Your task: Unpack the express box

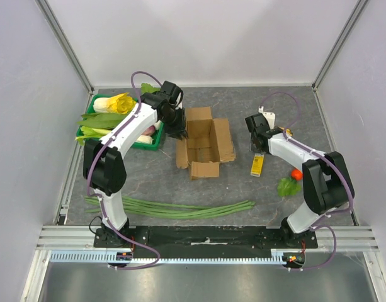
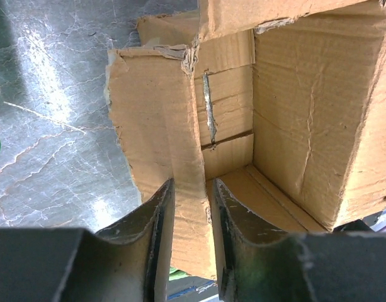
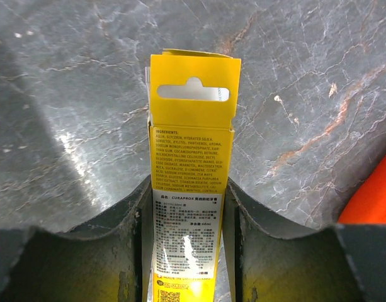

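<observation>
The express box point(image 1: 203, 142) lies open in the middle of the table, its brown flaps spread out. The wrist view looks into its bare cardboard inside point(image 2: 306, 113). My left gripper point(image 1: 178, 131) hangs over the box's left side. Its jaws point(image 2: 193, 184) stand slightly apart astride the left flap point(image 2: 155, 126) and do not pinch it. My right gripper point(image 1: 261, 150) is right of the box, low over the table. A slim yellow carton point(image 3: 191, 157) sits lengthways just below its fingers point(image 3: 187, 185), which are partly open and do not grip it. The carton's far end point(image 1: 257, 166) rests toward the near edge.
A green tray point(image 1: 152, 145) with leafy vegetables point(image 1: 112, 104) stands at the left, close behind my left arm. Long green beans point(image 1: 174, 209) lie across the front. A red piece point(image 1: 296, 173) and a green leaf point(image 1: 286, 187) lie near the right arm; a white item point(image 1: 267, 117) sits behind.
</observation>
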Controlling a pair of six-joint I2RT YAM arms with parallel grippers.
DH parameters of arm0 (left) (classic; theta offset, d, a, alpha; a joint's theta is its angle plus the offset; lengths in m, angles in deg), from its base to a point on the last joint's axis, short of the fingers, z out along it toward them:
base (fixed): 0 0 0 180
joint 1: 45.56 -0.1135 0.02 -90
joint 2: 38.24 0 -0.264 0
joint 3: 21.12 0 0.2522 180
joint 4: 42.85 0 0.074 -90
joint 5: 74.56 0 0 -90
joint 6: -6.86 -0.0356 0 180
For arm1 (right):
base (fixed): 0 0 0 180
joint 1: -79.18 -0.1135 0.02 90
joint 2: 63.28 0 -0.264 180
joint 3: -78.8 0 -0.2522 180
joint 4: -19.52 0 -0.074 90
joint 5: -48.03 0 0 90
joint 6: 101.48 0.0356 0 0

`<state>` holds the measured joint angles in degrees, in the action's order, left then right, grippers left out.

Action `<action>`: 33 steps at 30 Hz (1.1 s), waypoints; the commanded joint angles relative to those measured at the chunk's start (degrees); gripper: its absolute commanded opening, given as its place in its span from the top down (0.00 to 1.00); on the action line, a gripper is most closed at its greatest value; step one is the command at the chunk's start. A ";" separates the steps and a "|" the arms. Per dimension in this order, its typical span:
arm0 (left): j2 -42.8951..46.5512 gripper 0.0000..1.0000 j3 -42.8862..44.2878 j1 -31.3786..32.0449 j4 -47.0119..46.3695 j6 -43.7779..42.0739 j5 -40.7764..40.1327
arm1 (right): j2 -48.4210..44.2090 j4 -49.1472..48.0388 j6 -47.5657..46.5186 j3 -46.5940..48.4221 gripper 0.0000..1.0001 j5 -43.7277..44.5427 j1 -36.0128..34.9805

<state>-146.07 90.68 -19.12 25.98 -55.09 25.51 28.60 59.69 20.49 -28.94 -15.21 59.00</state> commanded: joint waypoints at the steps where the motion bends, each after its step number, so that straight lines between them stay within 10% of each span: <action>1: 3.06 0.63 -0.04 0.02 -1.54 -2.48 1.80 | 1.90 -2.68 2.05 -0.67 0.53 1.10 1.20; 9: 5.78 0.46 -0.04 0.02 -2.25 -2.13 1.19 | 3.57 -3.47 3.10 -2.25 0.46 1.71 1.90; 20: 18.35 0.08 -6.54 0.02 -6.11 -0.99 -0.21 | -11.44 -0.85 -0.06 -0.33 0.12 -0.65 1.73; 33: 51.12 0.05 -25.42 0.02 -13.23 -3.97 -6.54 | -33.68 7.68 -7.00 8.29 0.11 -21.13 1.20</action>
<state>-105.53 70.09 -19.12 17.13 -56.27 23.01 -0.43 63.19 16.77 -24.96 -27.95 60.46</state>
